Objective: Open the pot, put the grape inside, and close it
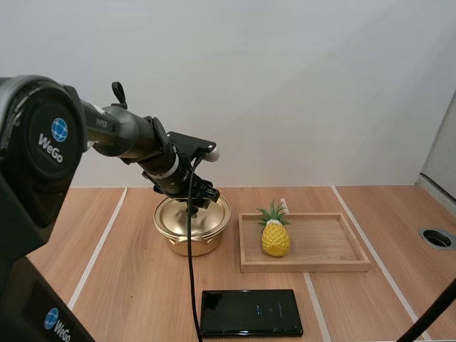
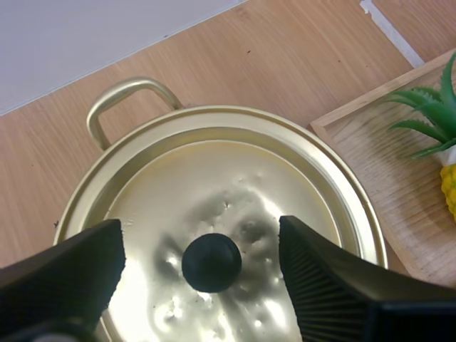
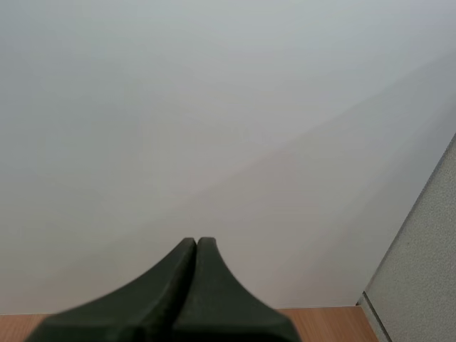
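A gold pot [image 1: 191,226] with two loop handles stands on the wooden table, and its dented lid [image 2: 214,178] sits on it. My left gripper [image 1: 194,204] hangs just over the lid. In the left wrist view that gripper [image 2: 201,242] is open, with one finger on each side of the lid's black knob [image 2: 211,262] and a gap between each finger and the knob. A yellow toy pineapple [image 1: 275,235] with green leaves stands in the wooden tray [image 1: 328,246] to the right of the pot. My right gripper [image 3: 196,246] is shut on nothing and faces a pale wall.
A black panel [image 1: 251,312] lies flat near the table's front edge, below the pot and tray. A round cable hole [image 1: 437,238] sits in the table at the far right. The tray's corner [image 2: 342,135] lies close beside the pot's rim.
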